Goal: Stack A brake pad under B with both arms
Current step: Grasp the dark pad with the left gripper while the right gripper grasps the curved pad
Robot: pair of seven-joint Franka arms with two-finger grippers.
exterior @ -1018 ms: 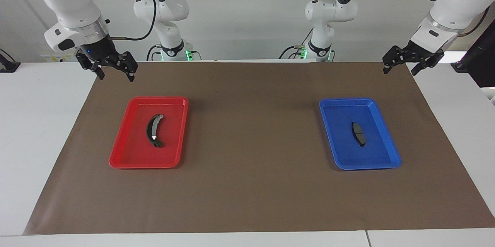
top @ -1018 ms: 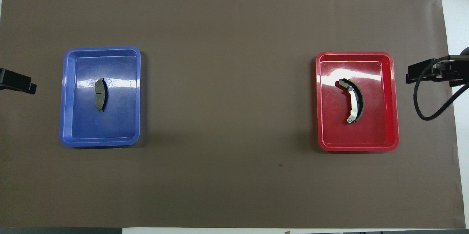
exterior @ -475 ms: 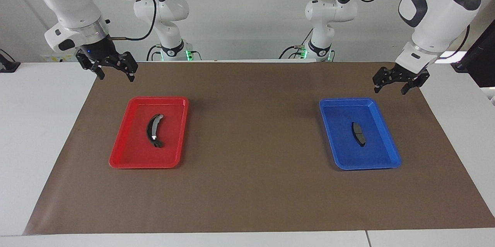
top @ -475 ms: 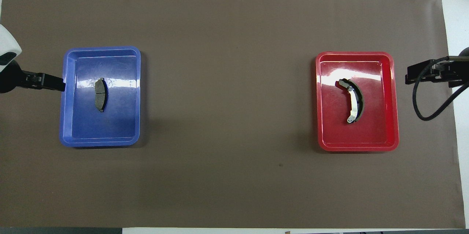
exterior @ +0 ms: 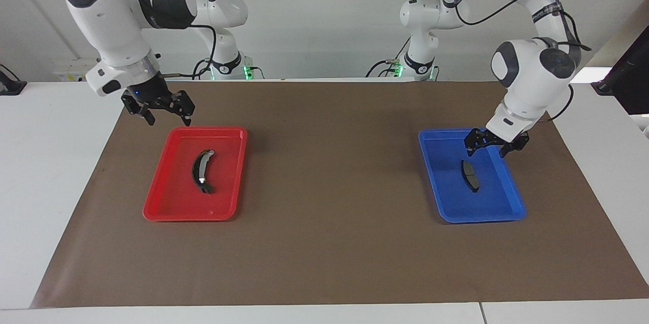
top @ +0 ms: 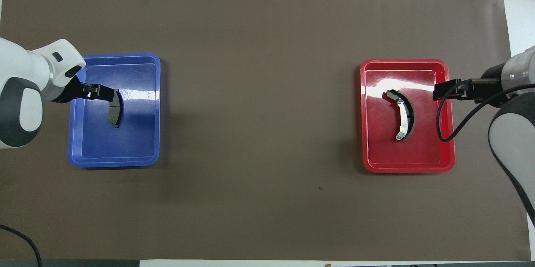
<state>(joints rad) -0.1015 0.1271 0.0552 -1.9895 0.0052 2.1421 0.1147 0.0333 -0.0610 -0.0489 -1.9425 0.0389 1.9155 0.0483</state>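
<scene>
The short, flat, dark grey brake pad [exterior: 469, 175] in the blue tray [exterior: 509, 201] should be straddled squarely by the left gripper [exterior: 496, 147], jaws spread, before closing; the right gripper [exterior: 163, 112], likewise spread, hovers near the red tray [exterior: 162, 210].

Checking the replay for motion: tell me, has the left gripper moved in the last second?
Yes. The left gripper has come from the mat's edge to above the blue tray, near A brake pad.

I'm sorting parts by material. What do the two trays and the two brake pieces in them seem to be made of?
Blue tray and red tray: probably moulded plastic, glossy, with bright glare on their floors. A brake pad: dull grey-black, matte, likely friction compound. B: dark crescent lining on a silvery, shiny strip, apparently metal.
</scene>
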